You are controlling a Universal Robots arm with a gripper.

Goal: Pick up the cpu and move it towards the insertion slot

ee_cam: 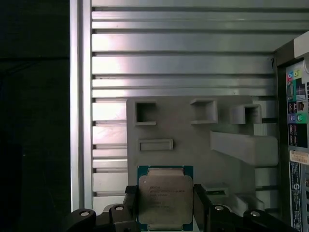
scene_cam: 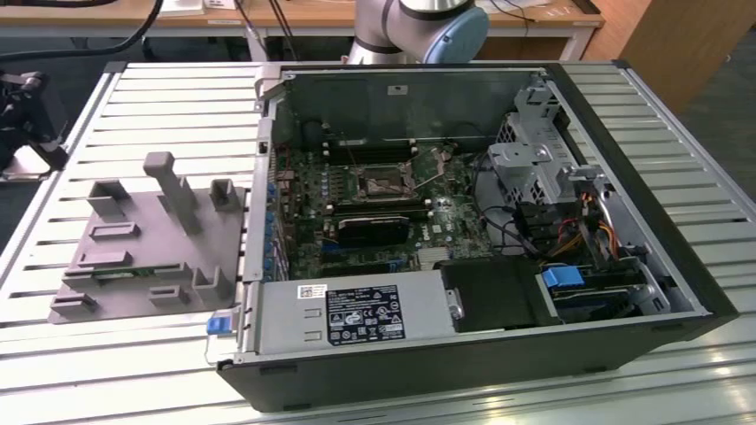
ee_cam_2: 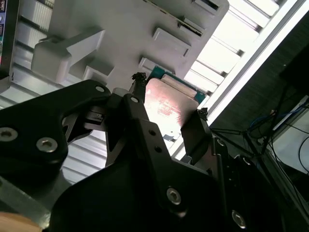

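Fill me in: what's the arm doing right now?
In the first wrist view, the gripper has its fingers against two opposite edges of the cpu, over the grey fixture that sits beside the open computer case. It is not clear whether the chip is lifted off the fixture. The insertion slot is on the motherboard inside the case, well apart from the chip.

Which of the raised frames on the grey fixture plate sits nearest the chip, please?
The long, low rectangular frame, just beside the chip; the three squarer, deeper boxes stand in a row farther off.
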